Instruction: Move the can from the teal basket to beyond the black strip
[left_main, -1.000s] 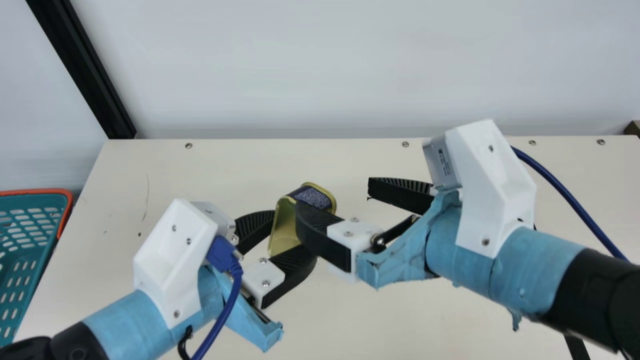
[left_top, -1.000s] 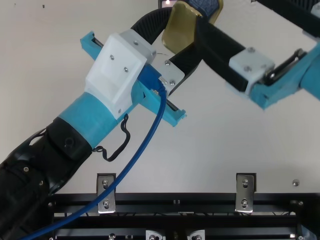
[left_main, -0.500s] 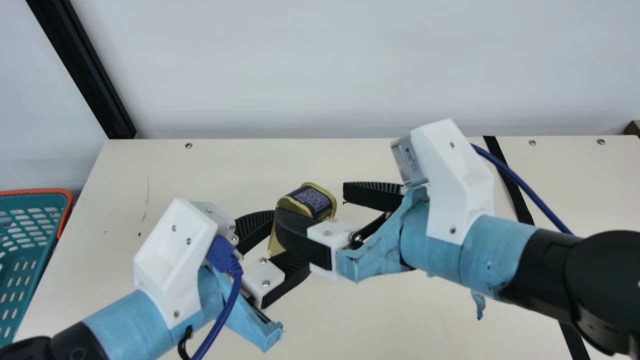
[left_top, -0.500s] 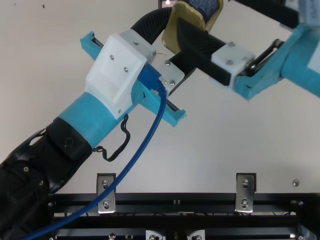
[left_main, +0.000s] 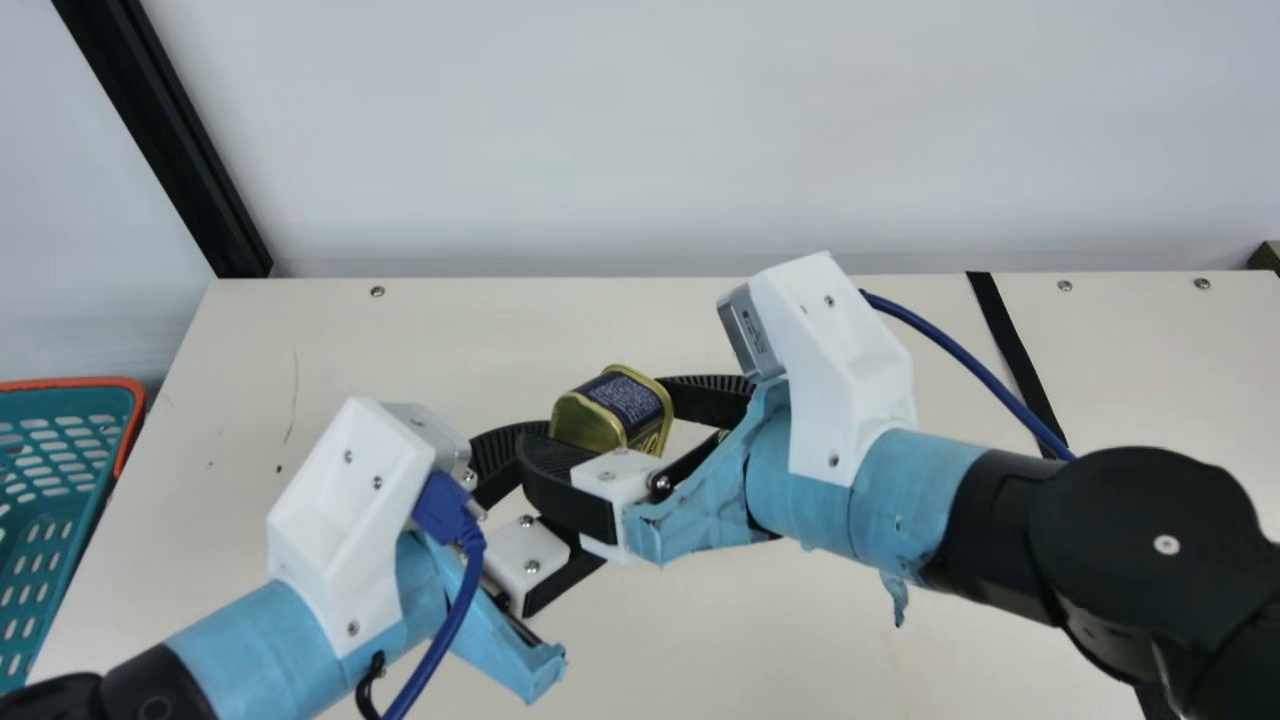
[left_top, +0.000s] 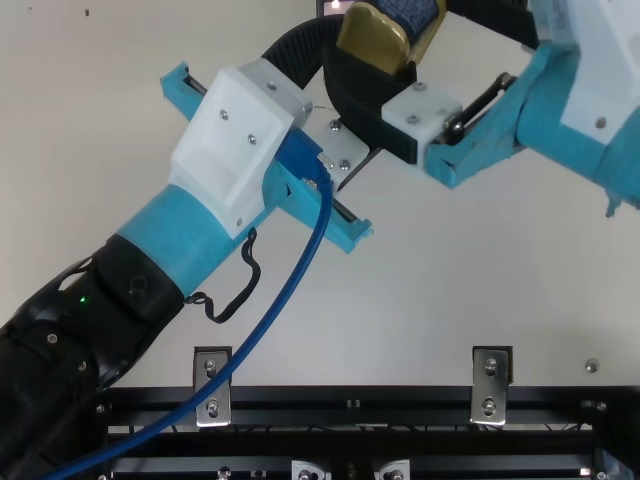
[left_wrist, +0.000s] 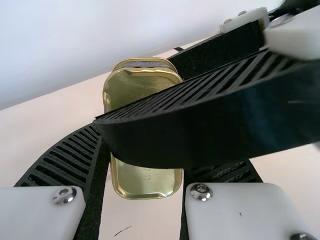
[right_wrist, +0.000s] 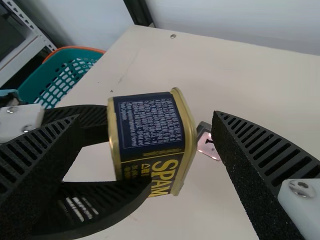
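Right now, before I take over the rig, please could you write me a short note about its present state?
Left tool: shut on the can.
Right tool: open, its fingers on either side of the can.
Can: held over the table, between the teal basket and the black strip.
Done: can out of the basket.
Left to do: probably right tool closes, left releases, then can goes beyond the strip.
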